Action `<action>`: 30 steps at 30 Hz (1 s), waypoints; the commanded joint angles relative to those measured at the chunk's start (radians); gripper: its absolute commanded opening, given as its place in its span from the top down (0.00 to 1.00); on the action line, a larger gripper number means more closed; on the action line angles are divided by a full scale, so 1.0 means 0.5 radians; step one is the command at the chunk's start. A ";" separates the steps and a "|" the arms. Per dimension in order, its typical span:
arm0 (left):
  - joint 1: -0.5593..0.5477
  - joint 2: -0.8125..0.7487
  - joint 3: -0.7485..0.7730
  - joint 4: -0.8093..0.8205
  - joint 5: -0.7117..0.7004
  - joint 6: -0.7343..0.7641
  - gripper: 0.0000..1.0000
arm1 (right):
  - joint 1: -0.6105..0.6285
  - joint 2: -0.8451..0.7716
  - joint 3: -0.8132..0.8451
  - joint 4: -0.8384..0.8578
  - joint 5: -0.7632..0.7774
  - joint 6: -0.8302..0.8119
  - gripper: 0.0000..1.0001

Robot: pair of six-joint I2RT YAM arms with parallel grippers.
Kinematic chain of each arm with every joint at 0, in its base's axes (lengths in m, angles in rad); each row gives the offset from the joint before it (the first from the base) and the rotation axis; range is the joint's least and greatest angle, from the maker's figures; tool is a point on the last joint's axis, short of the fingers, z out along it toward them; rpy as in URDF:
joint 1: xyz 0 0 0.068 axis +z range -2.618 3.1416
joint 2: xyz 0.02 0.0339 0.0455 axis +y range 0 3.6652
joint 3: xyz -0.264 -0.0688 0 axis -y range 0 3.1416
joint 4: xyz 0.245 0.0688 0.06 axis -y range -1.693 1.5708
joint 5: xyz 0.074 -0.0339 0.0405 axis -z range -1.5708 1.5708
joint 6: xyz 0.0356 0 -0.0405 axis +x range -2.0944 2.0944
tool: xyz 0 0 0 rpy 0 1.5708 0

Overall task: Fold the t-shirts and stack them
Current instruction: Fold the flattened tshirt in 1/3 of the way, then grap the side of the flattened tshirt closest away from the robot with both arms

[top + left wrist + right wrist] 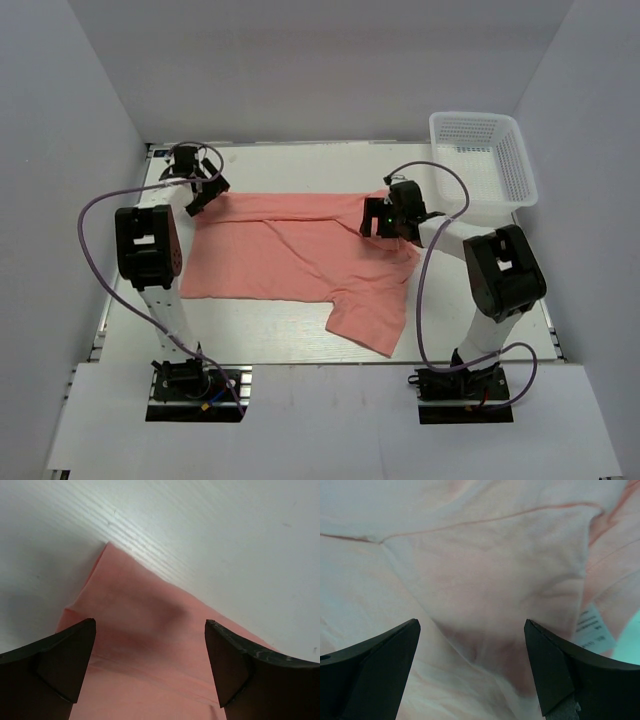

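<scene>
Toward the near edge of the white bench (270, 335), one sleeve of the salmon-pink short-sleeved plain-fabric t-shirt (290, 255), the rest spread across the middle. Farther in, over its right side, right gripper (375, 220), jaws wide, holding nothing. At its far-left corner, left gripper (205, 193), likewise wide and empty. In the far-right corner, white plastic mesh basket (490, 165).

You'll find one small white tag (592, 628) on the salmon-pink t-shirt (485, 580) in the right wrist view. Its grey printed lines are too blurred to read. No text is legible.
</scene>
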 commanded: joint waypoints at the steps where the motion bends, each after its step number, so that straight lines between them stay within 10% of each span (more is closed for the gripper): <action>1: 0.000 -0.140 0.276 -0.286 -0.104 0.005 0.00 | 0.008 -0.204 0.172 -0.108 0.114 -0.068 0.10; 14: 0.019 -1.225 -0.824 -0.884 -0.325 -0.400 0.00 | 0.232 -1.351 -0.671 -0.540 0.374 0.351 0.10; 25: 0.077 -1.462 -1.346 -1.090 -0.735 -0.922 0.00 | 0.337 -1.836 -0.951 -0.927 0.273 0.395 0.10; 30: 0.098 -1.373 -1.383 -0.955 -0.733 -0.946 0.19 | 0.383 -1.873 -0.991 -0.970 0.166 0.450 0.10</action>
